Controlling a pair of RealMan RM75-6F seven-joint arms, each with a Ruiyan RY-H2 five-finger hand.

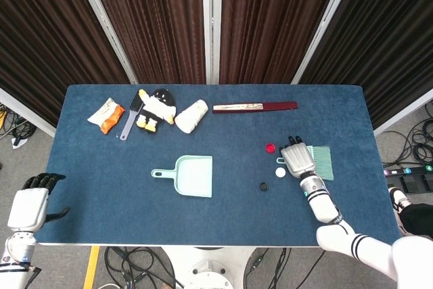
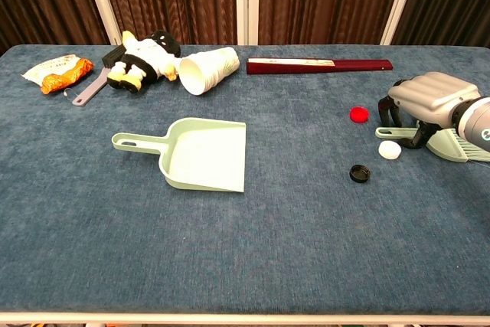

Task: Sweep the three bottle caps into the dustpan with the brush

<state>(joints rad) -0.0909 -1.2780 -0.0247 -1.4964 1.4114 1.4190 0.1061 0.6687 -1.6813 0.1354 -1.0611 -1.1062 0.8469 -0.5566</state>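
Observation:
The mint-green dustpan [image 1: 193, 175] [image 2: 204, 152] lies mid-table, handle pointing left. A red cap [image 1: 270, 147] [image 2: 358, 114], a white cap [image 1: 280, 172] [image 2: 389, 150] and a black cap [image 1: 263, 185] [image 2: 360, 173] lie to its right. The green brush [image 1: 323, 162] [image 2: 453, 144] lies flat on the table, right of the caps. My right hand [image 1: 298, 159] [image 2: 426, 100] is over the brush handle, fingers curled down on both sides of it; whether they grip it is unclear. My left hand [image 1: 30, 206] hangs off the table's left front corner and holds nothing.
Along the far side lie an orange snack bag [image 1: 105, 114] [image 2: 57, 71], a grey-handled black brush, a penguin plush [image 1: 155, 108] [image 2: 142, 59], a tipped paper cup [image 1: 191, 116] [image 2: 207, 69] and a long dark red box [image 1: 255, 106] [image 2: 319, 65].

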